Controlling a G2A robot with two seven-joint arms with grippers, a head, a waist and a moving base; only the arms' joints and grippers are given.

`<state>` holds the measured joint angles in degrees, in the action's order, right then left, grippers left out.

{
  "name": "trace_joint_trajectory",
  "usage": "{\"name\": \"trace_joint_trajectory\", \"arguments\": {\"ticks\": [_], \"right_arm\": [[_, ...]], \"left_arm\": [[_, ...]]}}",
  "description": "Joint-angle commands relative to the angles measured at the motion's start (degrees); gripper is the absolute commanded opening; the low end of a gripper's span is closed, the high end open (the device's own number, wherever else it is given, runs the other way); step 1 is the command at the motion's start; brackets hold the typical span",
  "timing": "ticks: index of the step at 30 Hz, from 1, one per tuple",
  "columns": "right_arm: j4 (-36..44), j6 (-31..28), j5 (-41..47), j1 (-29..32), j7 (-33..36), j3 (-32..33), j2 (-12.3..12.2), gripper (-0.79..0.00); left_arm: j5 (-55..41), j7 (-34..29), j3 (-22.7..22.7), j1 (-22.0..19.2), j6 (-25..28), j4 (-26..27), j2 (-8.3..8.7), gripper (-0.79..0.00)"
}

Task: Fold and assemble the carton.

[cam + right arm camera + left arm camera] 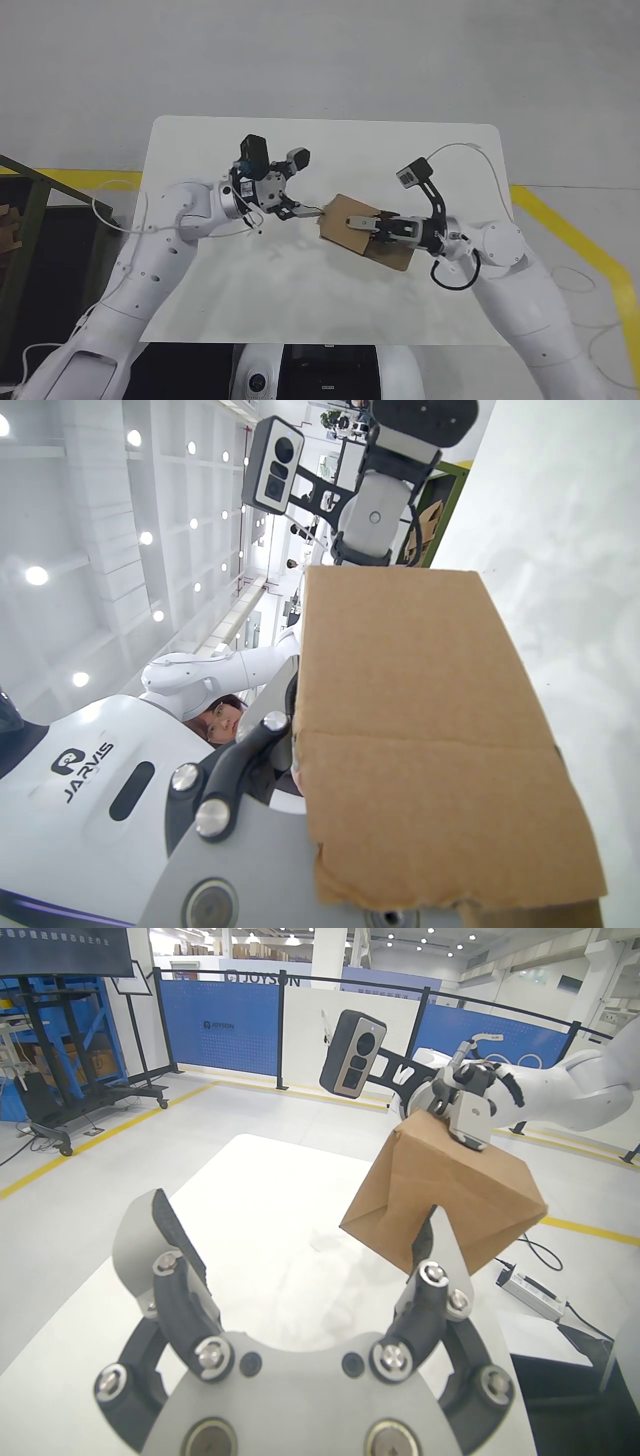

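Carton [345, 214] hides part of right tool [374, 224] clamped on it; left tool [296, 1202] spread apart

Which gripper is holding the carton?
The right gripper: its fingers are shut on the carton. The left gripper is open, its fingers spread beside the carton's corner.

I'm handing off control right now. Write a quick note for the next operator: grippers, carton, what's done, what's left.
Left gripper: open, holding nothing, right next to the carton's lower corner.
Right gripper: shut on the carton's far edge, holding it tilted above the table.
Done: the carton looks opened into a box shape.
Left: probably folding the flaps shut; how the ends stand cannot be seen.
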<state>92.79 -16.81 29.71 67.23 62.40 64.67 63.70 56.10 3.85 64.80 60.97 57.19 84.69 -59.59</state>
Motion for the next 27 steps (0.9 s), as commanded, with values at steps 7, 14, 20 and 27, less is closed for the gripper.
{"name": "trace_joint_trajectory", "arguments": {"ticks": [7,14,20,27], "right_arm": [[-1.15,-0.21,3.07,-0.64,2.47,0.07,0.06,-0.785],[-1.77,-0.1,3.87,-1.12,3.25,-0.1,0.14,-0.785],[-2.02,0.12,3.55,-1.69,3.12,-0.86,0.31,-0.785],[-2.27,0.25,2.93,-2.19,2.65,-1.62,0.5,-0.785]], "left_arm": [[-0.48,-0.63,-2.08,-1.5,0.81,-0.86,-0.59,0.0],[-1.08,-0.68,-3.76,-2.35,0.81,-0.93,-0.82,0.0],[-1.27,-0.64,-4.56,-3.03,0.81,-0.72,-0.75,0.0],[-1.39,-0.52,-4.94,-3.4,0.81,-0.31,-0.51,0.0]]}}
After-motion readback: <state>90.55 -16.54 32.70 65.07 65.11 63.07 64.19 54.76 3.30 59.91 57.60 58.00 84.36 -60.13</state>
